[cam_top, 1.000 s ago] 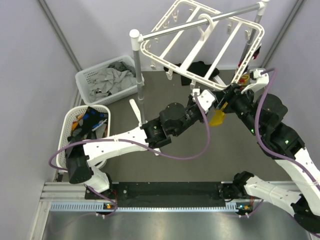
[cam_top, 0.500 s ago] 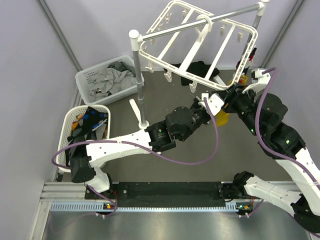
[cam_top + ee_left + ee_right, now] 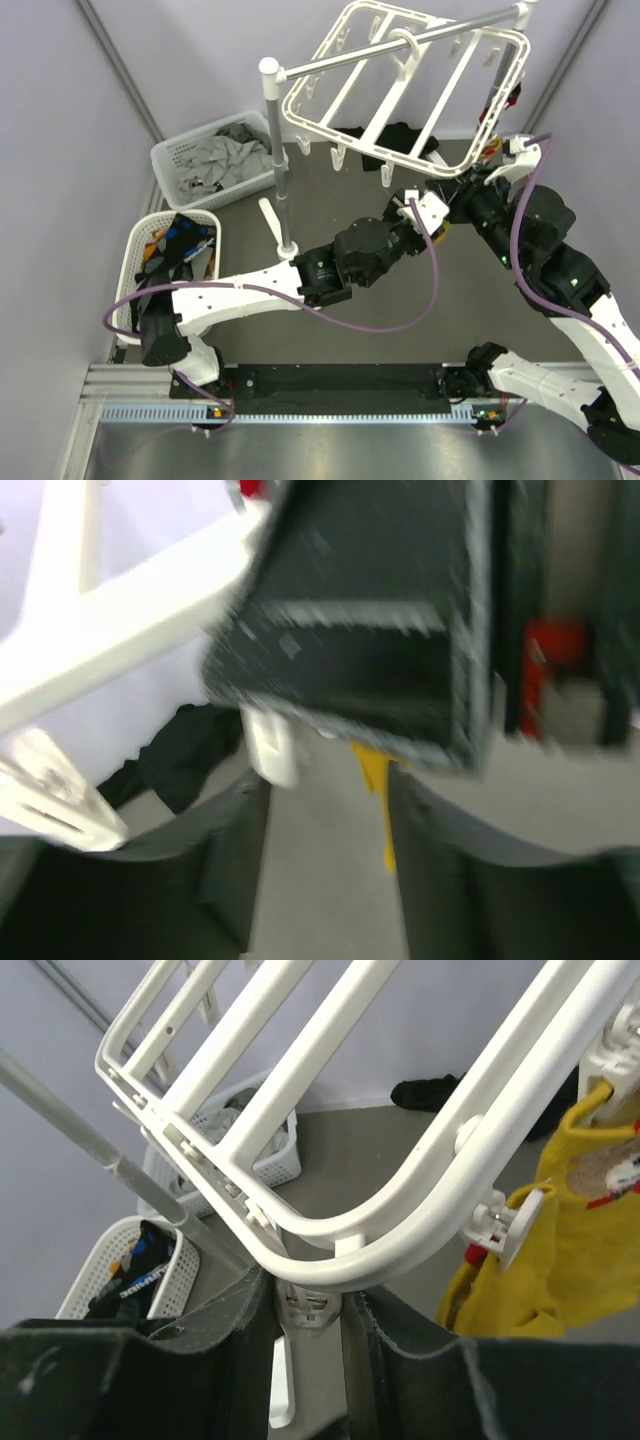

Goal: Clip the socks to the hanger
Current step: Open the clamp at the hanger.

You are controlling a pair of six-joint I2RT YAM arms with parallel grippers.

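Left wrist view is motion-blurred. Left hand [image 3: 330, 880] has its fingers apart, and a strip of yellow sock [image 3: 375, 780] shows beyond the gap. Right hand [image 3: 310, 1335] straddles a clip [image 3: 310, 1305] under the hanger [image 3: 420, 1200] rim; I cannot tell if it squeezes. The sock hangs at that corner. Far basket [image 3: 165, 150] holds grey cloths [image 3: 225, 160]. Near basket [image 3: 128, 270] holds dark and multicoloured socks [image 3: 180, 245].

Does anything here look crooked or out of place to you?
Yes. The white hanger looks tilted on the grey rack rather than hanging level. A yellow sock dangles in a bunch from a clip at the hanger's corner instead of hanging straight.
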